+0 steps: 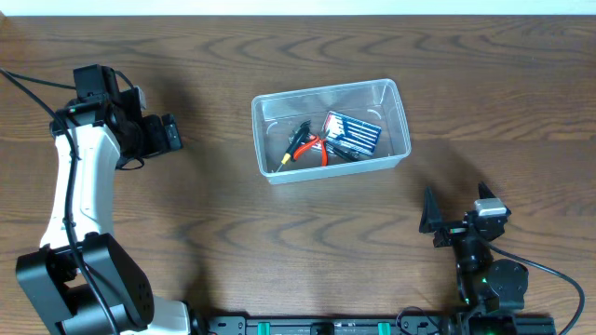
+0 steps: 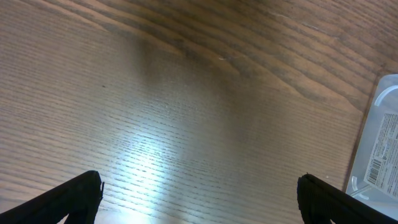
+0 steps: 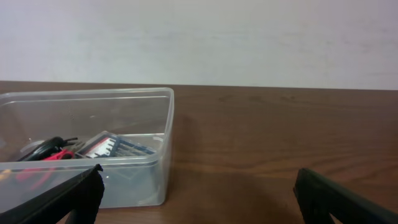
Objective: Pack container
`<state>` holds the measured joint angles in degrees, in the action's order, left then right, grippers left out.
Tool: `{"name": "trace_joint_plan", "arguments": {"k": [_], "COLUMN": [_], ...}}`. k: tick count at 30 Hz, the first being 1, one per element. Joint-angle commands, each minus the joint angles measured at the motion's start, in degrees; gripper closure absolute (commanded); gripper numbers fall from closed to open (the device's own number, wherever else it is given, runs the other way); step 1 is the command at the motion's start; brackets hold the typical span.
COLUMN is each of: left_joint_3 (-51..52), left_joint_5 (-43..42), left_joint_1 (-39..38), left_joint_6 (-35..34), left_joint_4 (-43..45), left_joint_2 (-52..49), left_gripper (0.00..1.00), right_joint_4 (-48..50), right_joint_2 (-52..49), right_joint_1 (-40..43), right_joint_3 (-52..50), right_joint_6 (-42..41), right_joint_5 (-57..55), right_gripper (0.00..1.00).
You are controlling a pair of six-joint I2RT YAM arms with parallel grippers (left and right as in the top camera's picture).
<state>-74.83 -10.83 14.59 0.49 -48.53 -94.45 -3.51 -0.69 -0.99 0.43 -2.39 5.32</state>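
Near the container (image 1: 326,90), my left gripper (image 1: 173,133) and right gripper (image 1: 456,197) are open and empty; a clumsy reach could push it.

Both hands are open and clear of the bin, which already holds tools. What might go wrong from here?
1. The right hand sits higher than the side wall of the bin. Moving straight ahead would probably pass the light bin instead of reaching into it.
2. The red pliers lie loose right beside the dark packet. A reach inside could snag one and drag the other.
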Motion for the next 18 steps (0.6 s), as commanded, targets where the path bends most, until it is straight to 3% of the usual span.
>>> {"name": "trace_joint_plan", "arguments": {"k": [1,8,18], "left_joint_3": [0.0,0.0,0.0], "left_joint_5": [-0.5,-0.5,-0.5], "left_joint_1": [0.3,0.1,-2.9], "left_joint_6": [1.0,1.0,1.0], "left_joint_4": [0.0,0.0,0.0], "left_joint_2": [-0.2,2.1,18.6], "left_gripper": [0.02,0.02,0.02], "right_joint_4": [-0.3,-0.3,-0.3], "right_joint_2": [0.4,0.4,0.4], "right_joint_1": [-0.4,-0.4,-0.4], "right_joint_3": [-0.1,-0.1,-0.1], "right_joint_6": [-0.1,-0.1,-0.1], "right_joint_5": [-0.8,-0.8,-0.8], "right_gripper": [0.01,0.01,0.01]}}
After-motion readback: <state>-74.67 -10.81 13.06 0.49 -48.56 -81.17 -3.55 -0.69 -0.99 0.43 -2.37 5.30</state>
